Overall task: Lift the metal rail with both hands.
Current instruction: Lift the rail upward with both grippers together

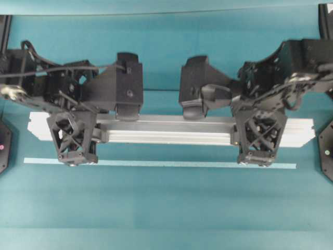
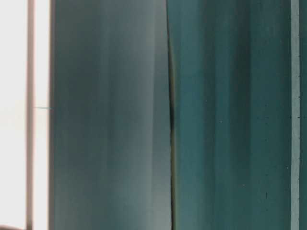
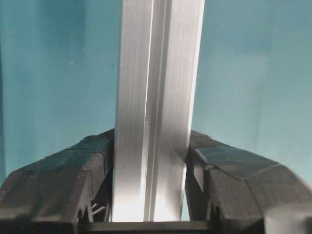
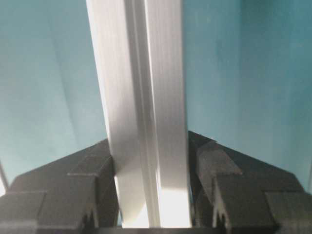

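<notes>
**Rail in both grips: keep the lift level**

Teal worktop (image 1: 166,208) under everything, plain and matte; the table-level view gives only blurred teal and grey bands, nothing usable.

Metal rail (image 1: 171,133): long silver grooved bar, lying across the overhead view left to right, both square ends showing past the grippers. Whether it has cleared the surface cannot be told from overhead; both wrist views show the teal behind it soft and out of focus, which hints at some clearance, no more.

Left gripper (image 1: 73,143): jaws closed on the rail near its left end. Wrist view shows the bar running straight up between the two black fingers (image 3: 58,185), pressed on both flanks, no gap visible.

Right gripper (image 1: 258,143): same story near the right end, jaws clamped on the rail, fingers (image 4: 63,190) snug against both sides.

Pale-green tape strip (image 1: 161,163): thin, flat on the worktop just in front of the rail, parallel to it. Not part of the job.

Judgement on the step: this is the lift itself. Doing it well means both arms rising at one rate so the bar stays level and neither grip is twisted. Holds sit well apart and roughly symmetrical, which favours balance. Smooth aluminium could slip if one side leads; keep the pinch firm and the spacing between wrists fixed.
</notes>
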